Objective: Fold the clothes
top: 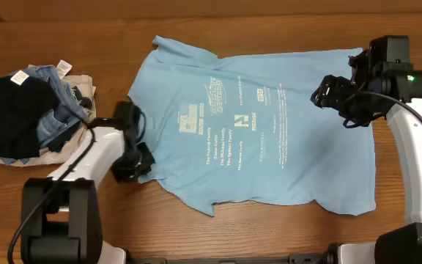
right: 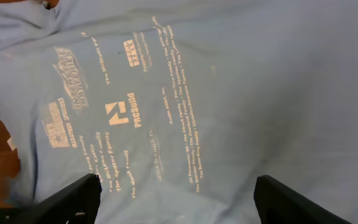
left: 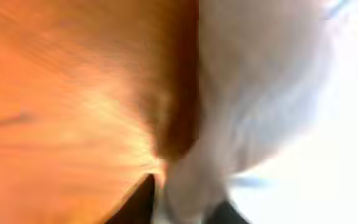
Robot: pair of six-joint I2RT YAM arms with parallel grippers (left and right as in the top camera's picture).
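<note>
Though blurry, left gripper [top: 139, 157] apparently at T-shirt [top: 269, 139] edge

Furniture, one item for you to note: a wooden table [top: 269, 235], warm brown, grain running left to right, filling the overhead view edge to edge. Light: even, with soft shadows on the wood. Your left wrist view renders that surface as an orange blur.

Light-blue T-shirt [top: 306, 161] lies spread flat, white print up
</note>
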